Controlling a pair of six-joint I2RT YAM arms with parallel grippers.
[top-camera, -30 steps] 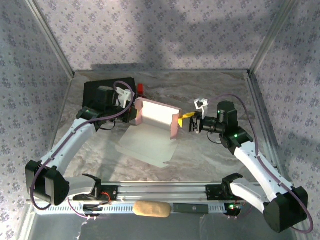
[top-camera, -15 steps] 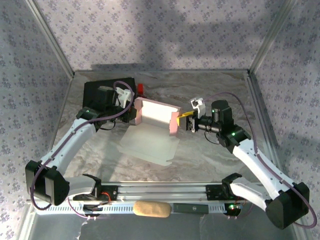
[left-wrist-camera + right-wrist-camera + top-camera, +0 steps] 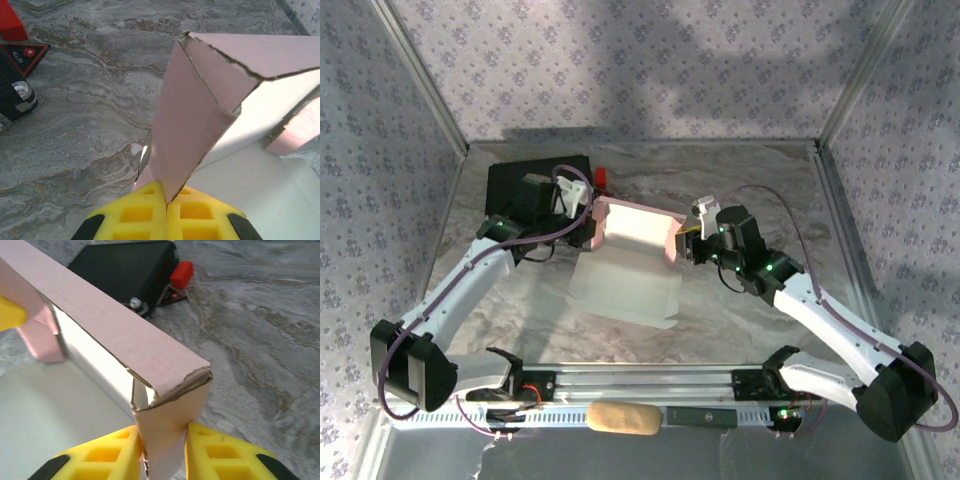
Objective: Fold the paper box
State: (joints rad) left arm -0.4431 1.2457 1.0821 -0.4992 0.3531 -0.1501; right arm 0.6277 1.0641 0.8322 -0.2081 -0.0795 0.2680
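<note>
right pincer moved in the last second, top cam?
Yes. The right pincer has shifted left, closer to the fixed black case, and is now closing on the right end flap of the paper box.

left arm (image 3: 460, 290) extended up and inward from the near left corner, elbow bent low. left gripper (image 3: 590, 222) closed on the left end wall of the box (image 3: 635, 235), yellow pads (image 3: 137, 212) pinched together on the card. right arm (image 3: 820, 310) extended inward from the near right corner. right gripper (image 3: 682, 245) closing on the right end wall, one pad seen each side of it.
</note>
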